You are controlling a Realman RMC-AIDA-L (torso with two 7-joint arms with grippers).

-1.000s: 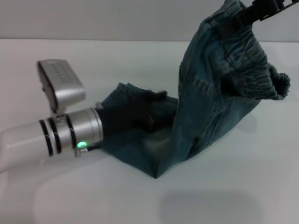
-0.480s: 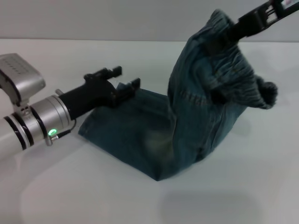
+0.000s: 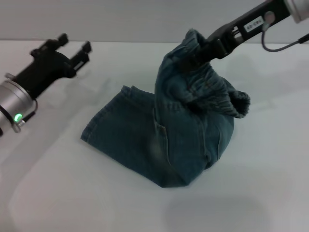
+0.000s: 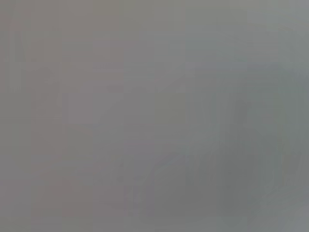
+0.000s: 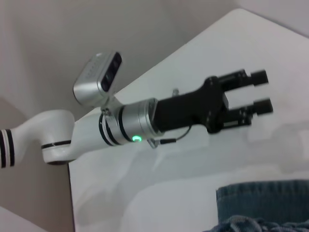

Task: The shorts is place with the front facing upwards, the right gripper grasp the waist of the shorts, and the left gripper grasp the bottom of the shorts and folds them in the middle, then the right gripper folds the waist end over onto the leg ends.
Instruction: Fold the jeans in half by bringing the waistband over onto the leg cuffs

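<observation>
One right end effector (image 3: 205, 48) pinches the shorts' (image 3: 164, 140) raised waist (image 3: 212, 87).

We see blue denim shorts (image 3: 169, 140) at table centre, already folded lengthwise. Leg ends lie flat, pointing left and near. Elastic waist end (image 3: 203, 82) is lifted off the table at far right, bunched and drooping over the legs.
</observation>
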